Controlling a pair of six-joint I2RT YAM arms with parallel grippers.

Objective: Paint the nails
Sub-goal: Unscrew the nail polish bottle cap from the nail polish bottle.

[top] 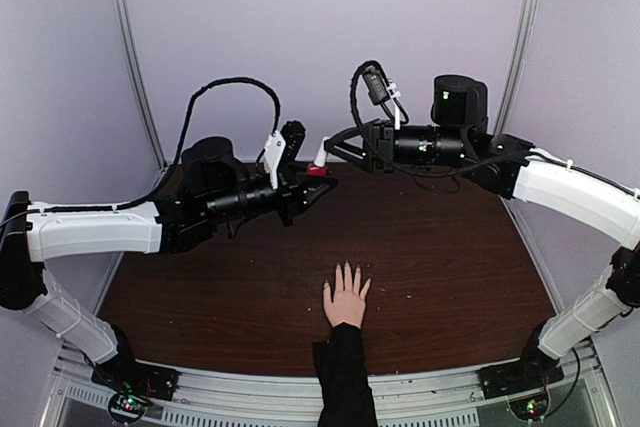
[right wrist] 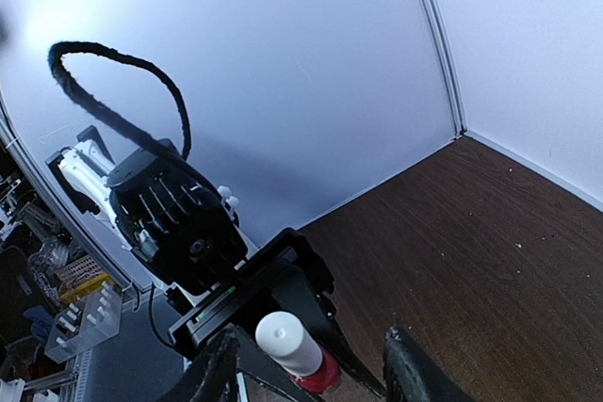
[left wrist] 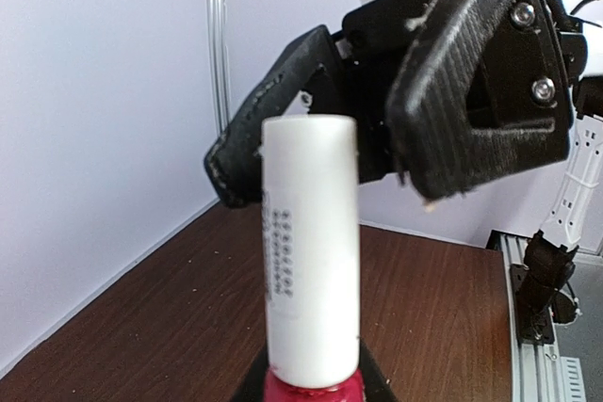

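Hovering above the far part of the dark brown wooden table (top: 450, 247), the two black two-finger claws meet at about 12 o'clock from the table's middle. The left claw (top: 318, 179) is closed on the base of a small red glass bottle with a tall white cylindrical cap (left wrist: 311, 261) and holds it with the cap pointing up.

The right claw (top: 327, 150) comes in from 3 o'clock with its jaws parted wide and nothing in its grasp. In the left wrist view its ribbed black fingers (left wrist: 480, 91) stand on either side of the cap's top. A clear gap shows between the cap and the finger at 3 o'clock. The finger at 9 o'clock passes behind the cap, and I cannot tell whether it touches. The right wrist view shows the cap between the two spread fingers.

A pale human hand (top: 346, 302) in a black sleeve (top: 343, 382) lies flat and palm down at 6 o'clock on the table, near its front edge, fingers pointing to 12 o'clock. The nails (top: 346, 268) tip those fingers and are too small here to tell their colour. They rest down at table level, well apart from both claws, between 5 and 6 o'clock from where the claws meet.
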